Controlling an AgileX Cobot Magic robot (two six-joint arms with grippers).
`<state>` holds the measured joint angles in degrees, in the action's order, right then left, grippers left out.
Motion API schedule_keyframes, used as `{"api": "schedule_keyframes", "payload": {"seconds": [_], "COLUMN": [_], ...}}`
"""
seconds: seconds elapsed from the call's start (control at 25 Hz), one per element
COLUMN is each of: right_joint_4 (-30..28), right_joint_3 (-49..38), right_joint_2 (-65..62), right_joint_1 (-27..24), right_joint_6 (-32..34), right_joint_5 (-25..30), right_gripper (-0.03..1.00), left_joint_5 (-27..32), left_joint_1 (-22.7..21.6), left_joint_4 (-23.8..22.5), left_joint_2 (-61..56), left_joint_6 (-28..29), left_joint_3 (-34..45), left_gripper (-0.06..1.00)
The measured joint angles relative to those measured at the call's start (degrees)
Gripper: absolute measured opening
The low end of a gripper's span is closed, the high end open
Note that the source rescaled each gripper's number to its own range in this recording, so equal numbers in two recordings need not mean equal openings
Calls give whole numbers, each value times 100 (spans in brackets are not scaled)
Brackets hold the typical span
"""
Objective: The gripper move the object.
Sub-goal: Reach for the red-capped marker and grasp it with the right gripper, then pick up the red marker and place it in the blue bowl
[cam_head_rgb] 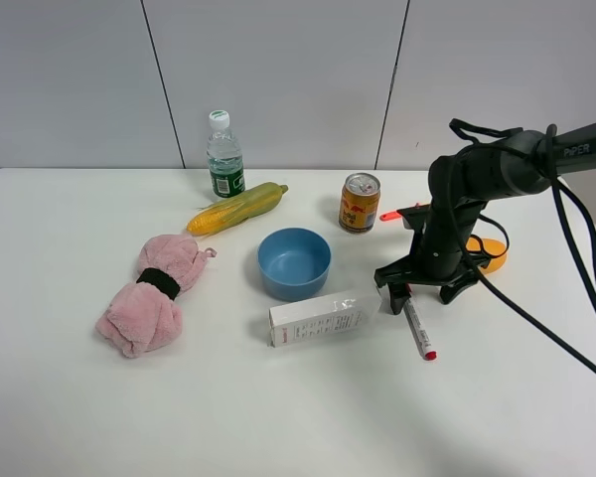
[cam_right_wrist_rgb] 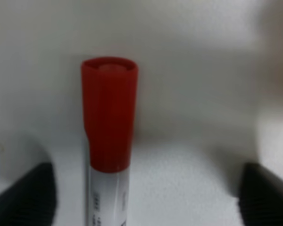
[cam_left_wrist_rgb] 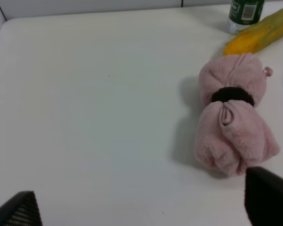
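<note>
White table (cam_head_rgb: 79, 417), open room toward front edge, right hand (cam_right_wrist_rgb: 146, 193) wide astride marker (cam_right_wrist_rgb: 108, 117), holding nothing

A white rectangular cardboard carton (cam_head_rgb: 320, 319) is lying just beside the gripper (cam_head_rgb: 407, 295). A round blue plastic bowl (cam_head_rgb: 294, 262) and a gold metal can (cam_head_rgb: 360, 203) are standing near the gripper.

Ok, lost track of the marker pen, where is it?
Right side of the exterior high view: the marker pen lies just right of the white box, one end under the right gripper.
</note>
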<state>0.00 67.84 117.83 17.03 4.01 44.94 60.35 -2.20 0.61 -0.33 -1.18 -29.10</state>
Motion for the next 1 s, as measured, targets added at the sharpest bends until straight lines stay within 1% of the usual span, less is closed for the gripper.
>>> {"api": "schedule_keyframes", "payload": {"seconds": [0.08,0.16,0.24,0.4,0.48,0.52,0.92,1.0], "right_joint_4": [0,0,0,0,0,0,0,0], "right_joint_3": [0,0,0,0,1,1,12,12], "right_joint_2": [0,0,0,0,4,4,6,-55], "right_joint_1": [0,0,0,0,0,0,0,0], "right_joint_6": [7,6,6,6,6,6,-3,-92], "right_joint_5": [0,0,0,44,133,154,177,211], "right_gripper": [57,45,35,20,5,0,0,0], "left_joint_5": [0,0,0,0,0,0,0,0], "left_joint_1": [0,0,0,0,0,0,0,0], "left_joint_4": [0,0,0,0,0,0,0,0], "left_joint_2": [0,0,0,0,0,0,0,0], "left_joint_6": [0,0,0,0,0,0,0,0], "left_joint_3": [0,0,0,0,0,0,0,0], "left_gripper": [100,100,100,100,100,100,100,100]}}
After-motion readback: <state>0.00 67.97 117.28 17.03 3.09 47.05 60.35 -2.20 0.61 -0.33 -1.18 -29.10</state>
